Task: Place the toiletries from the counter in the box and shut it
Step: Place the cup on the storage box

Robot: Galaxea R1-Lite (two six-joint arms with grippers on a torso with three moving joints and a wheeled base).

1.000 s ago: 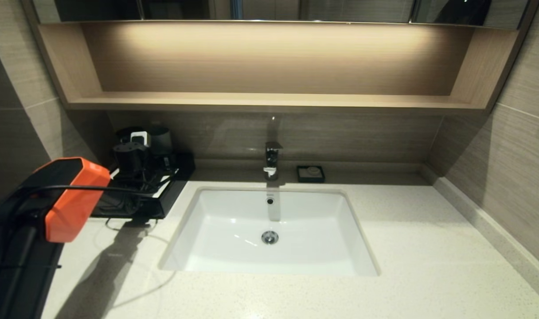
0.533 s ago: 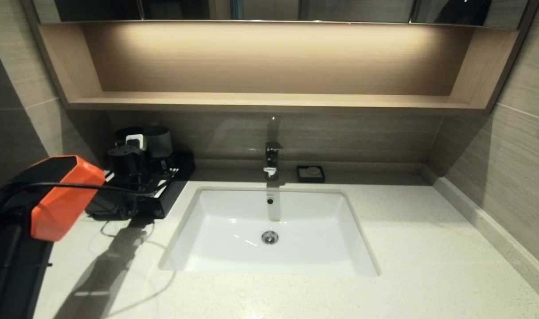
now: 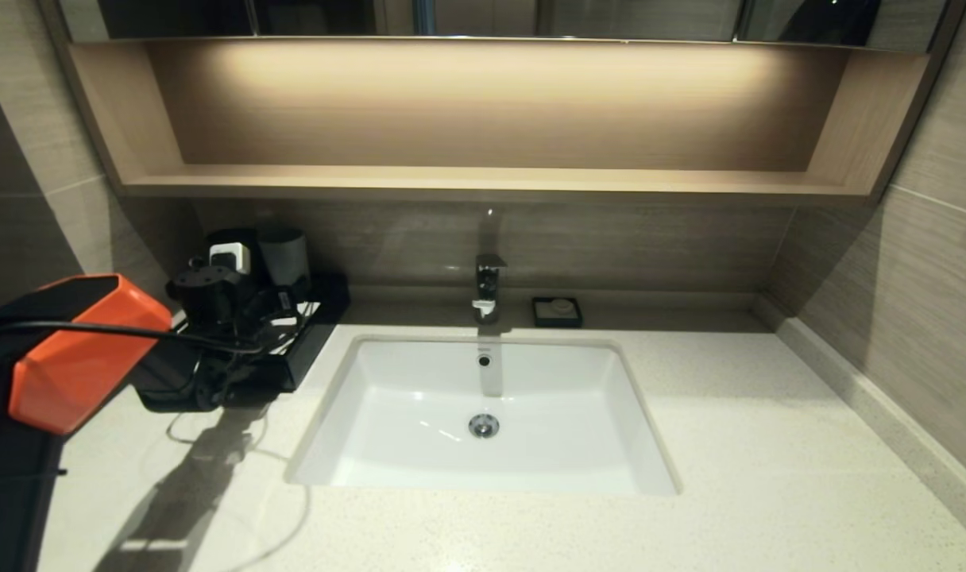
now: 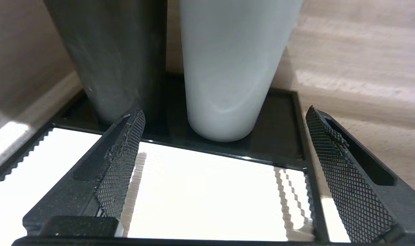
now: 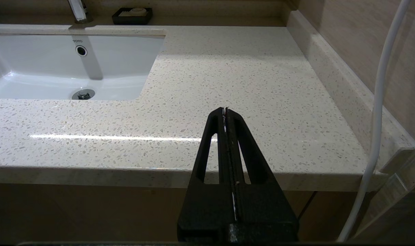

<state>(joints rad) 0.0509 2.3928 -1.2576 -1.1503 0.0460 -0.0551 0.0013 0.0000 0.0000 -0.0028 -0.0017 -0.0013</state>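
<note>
Since one second ago, the left arm with its orange housing sits further toward the left edge of the head view, and the left claw [image 4: 224,136] is drawn back a little from the wall. Its two fingers [image 4: 124,160] are spread wide apart and hold nothing. They hang just over the white top panel of the box [image 4: 200,191], which lies at the back left corner of the tabletop [image 3: 737,429], left of the white sink [image 3: 483,413]. At the far end of the box stand two cups side by side, a dark cup [image 4: 115,58] and a pale grey cup [image 4: 231,65]. No sticks or sachet show on the tabletop in any view. A faucet [image 3: 487,287] rises behind the sink, with a small black soap dish [image 3: 557,311] just beside it. The right claw [image 5: 226,114] is pressed together, empty, and it hovers at the front edge of the tabletop, well apart from the box.
</note>
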